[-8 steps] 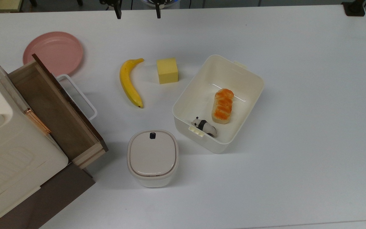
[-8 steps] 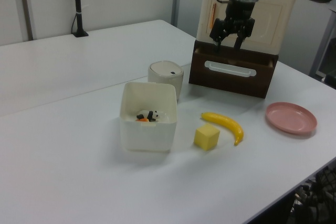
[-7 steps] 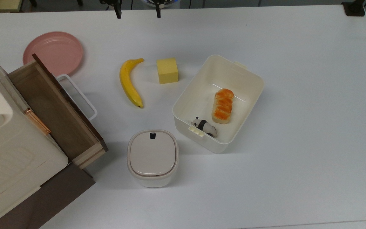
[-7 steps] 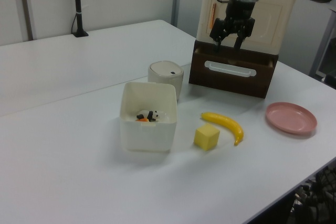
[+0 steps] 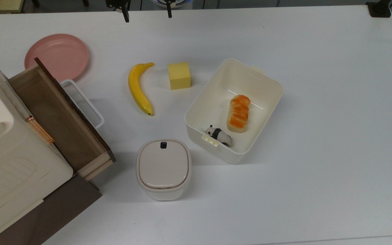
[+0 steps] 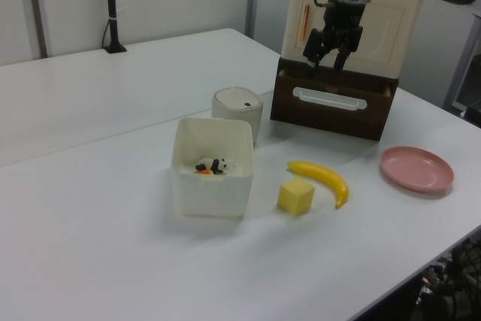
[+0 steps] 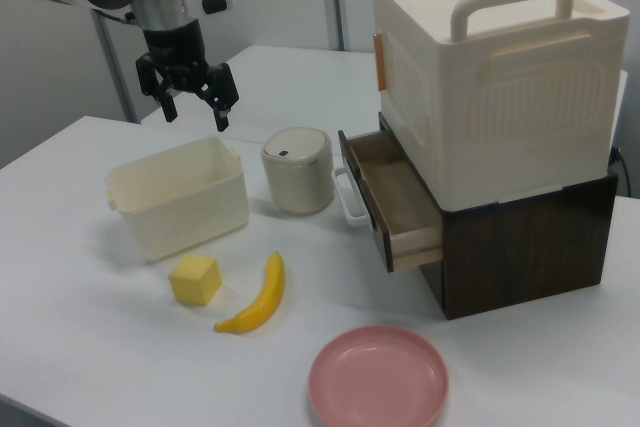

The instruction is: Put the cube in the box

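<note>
End effector point(image 7: 193, 99) high in the upper left of the right view, two dark fingers spread apart and pointing down, gripping nothing. In the left view, same end effector point(image 6: 330, 52) in the upper right of the frame, hanging in the air in front of the stacked cream-and-brown storage unit point(image 6: 353, 43). Well apart from everything on the counter point(image 5: 318, 102).

Task judged barely begun: nothing grasped, nothing moved into place. Cube point(image 5: 179, 75) resting on the counter, upper middle of the top view, between the banana point(image 5: 139, 89) on the top view's left and the box point(image 5: 196, 112) on the top view's right, near the box but not touching it. In the right view, cube point(image 7: 194, 280) at lower left, just in front of the box point(image 7: 180, 197). Box open at the top, already holding a small orange-glazed bread roll point(image 5: 239, 112) and a little panda figure point(image 5: 218, 135). Still to do, by this reading: travel over to the cube, descent, grip, lift, carry across the box wall, release.

Arm pose: pale wrist segment point(image 7: 165, 9) upright above the fingers, forearm reaching in from the upper left corner of the right view.

Elsewhere: rounded lidded container point(image 5: 163, 168) at lower middle of the top view, pink plate point(image 5: 56, 56) at upper left, open wooden drawer point(image 5: 58, 115) at left.
</note>
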